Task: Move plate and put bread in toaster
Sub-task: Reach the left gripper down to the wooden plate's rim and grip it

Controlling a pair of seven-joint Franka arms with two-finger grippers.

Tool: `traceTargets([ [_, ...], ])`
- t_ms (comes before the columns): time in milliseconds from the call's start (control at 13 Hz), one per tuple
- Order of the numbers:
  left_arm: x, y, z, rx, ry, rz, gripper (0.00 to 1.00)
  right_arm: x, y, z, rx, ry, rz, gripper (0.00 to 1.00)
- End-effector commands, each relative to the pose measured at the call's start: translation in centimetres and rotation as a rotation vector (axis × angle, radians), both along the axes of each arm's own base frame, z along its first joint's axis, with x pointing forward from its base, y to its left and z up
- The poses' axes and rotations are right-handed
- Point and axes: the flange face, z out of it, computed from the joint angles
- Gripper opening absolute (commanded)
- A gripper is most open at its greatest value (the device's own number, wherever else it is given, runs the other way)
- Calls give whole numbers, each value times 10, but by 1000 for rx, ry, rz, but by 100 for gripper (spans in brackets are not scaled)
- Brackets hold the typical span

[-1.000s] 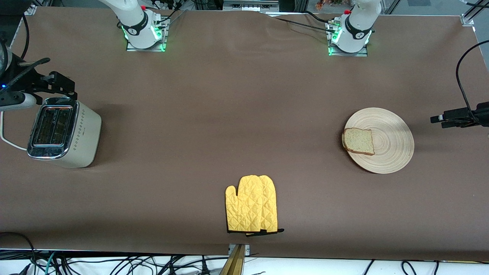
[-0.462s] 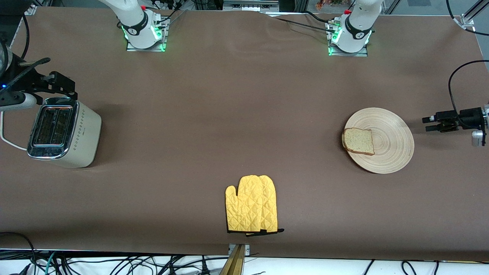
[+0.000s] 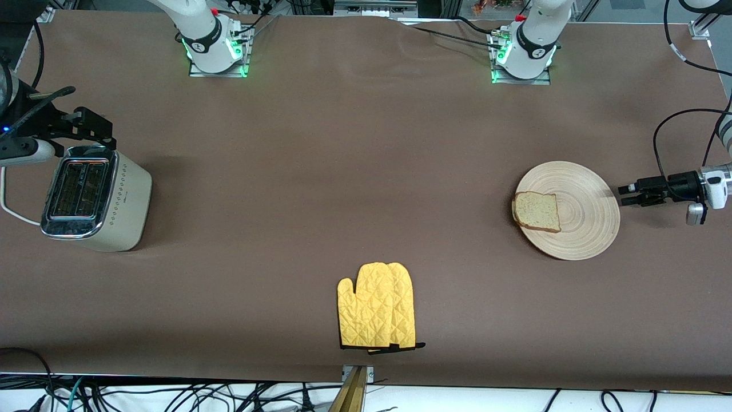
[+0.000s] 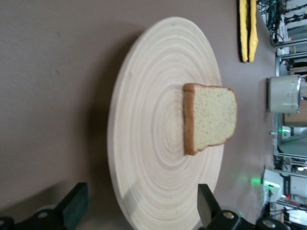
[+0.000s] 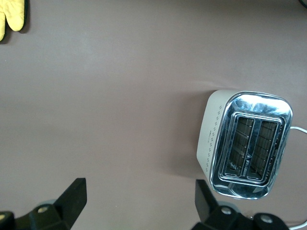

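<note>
Plate (image 3: 577, 220) lies flat on the brown bench (image 3: 343, 171), toward the left arm's end. Bread (image 3: 536, 211) rests on the plate, at the rim facing the right arm's end, with its crust overhanging the edge slightly.

Left gripper (image 3: 624, 194) low, just beside the plate's rim at the left arm's end, not touching. Jaws spread wide, holding nothing; in the left wrist view both fingers (image 4: 74, 211) flank the plate's edge.

Toaster (image 3: 94, 197) stands at the right arm's end of the bench, both slots empty, white cord (image 3: 14, 213) trailing off its side. Right gripper (image 3: 94, 130) up above the toaster's top edge, jaws wide apart, empty.

Yellow oven mitt (image 3: 377, 306) lies flat mid-bench, nearer the front camera than plate and toaster, well apart from both.
</note>
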Motion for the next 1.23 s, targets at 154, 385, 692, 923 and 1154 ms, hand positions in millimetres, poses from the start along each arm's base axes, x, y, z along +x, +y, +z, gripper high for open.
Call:
traceTargets([
  [154, 11, -7, -28, -42, -6, 93, 85, 1, 0, 5, 13, 2, -10, 100],
  [385, 21, -27, -31, -45, 47, 80, 48, 0, 0, 5, 12, 3, -11, 100],
  [692, 21, -28, -32, -43, 50, 71, 0, 0, 0, 5, 12, 3, -11, 100],
  [923, 20, -28, -32, -45, 50, 67, 0, 1, 0, 4, 12, 5, -11, 100],
  [1154, 30, -56, -23, -78, 66, -32, 0, 1, 0, 4, 12, 6, -11, 100],
])
